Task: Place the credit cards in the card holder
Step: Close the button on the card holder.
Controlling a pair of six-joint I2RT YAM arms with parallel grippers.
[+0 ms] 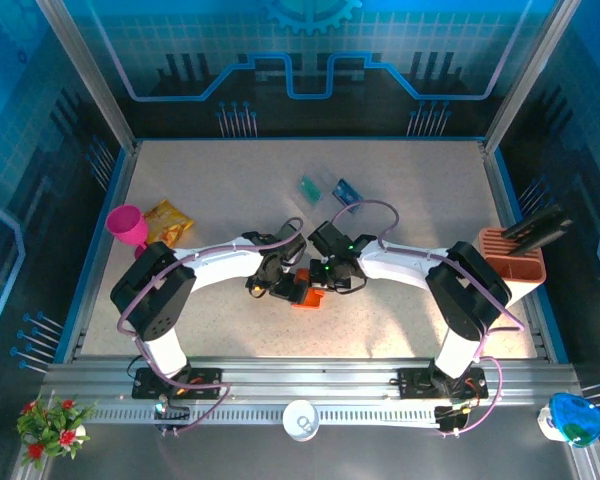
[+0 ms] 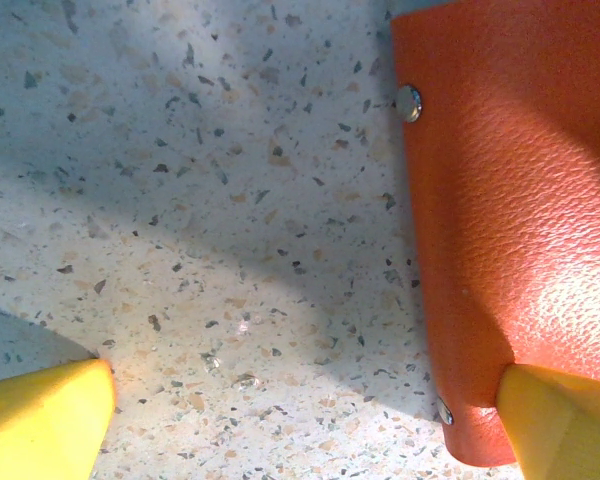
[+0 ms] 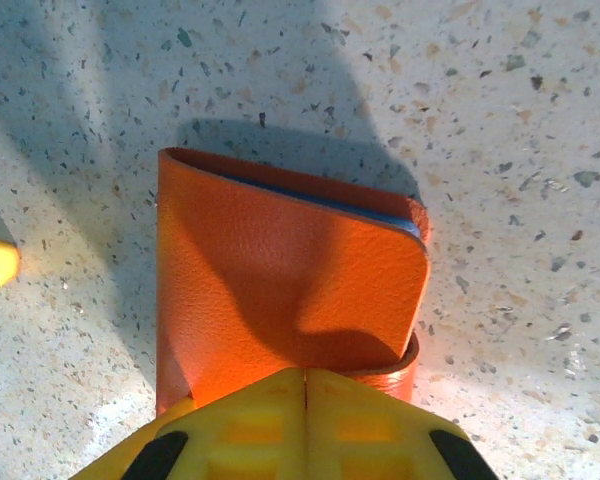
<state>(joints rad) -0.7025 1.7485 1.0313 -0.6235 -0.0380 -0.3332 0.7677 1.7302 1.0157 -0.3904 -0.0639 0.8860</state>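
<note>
The orange card holder (image 1: 305, 296) lies at the table's middle, between both grippers. My right gripper (image 3: 305, 420) is shut, its yellow fingertips pressed together over the holder's (image 3: 280, 290) near edge; the top leaf rises a little and shows a blue lining at its far edge. My left gripper (image 2: 300, 430) is wide open and low over the table, and its right finger (image 2: 565, 425) touches the holder's (image 2: 510, 200) corner. Two credit cards, one teal (image 1: 308, 186) and one blue (image 1: 345, 190), lie flat farther back, apart from both grippers.
A pink cup (image 1: 128, 225) and a yellow snack bag (image 1: 168, 220) sit at the left. An orange-and-white slotted box (image 1: 513, 262) stands at the right edge. Bare speckled table (image 1: 410, 190) lies around the cards.
</note>
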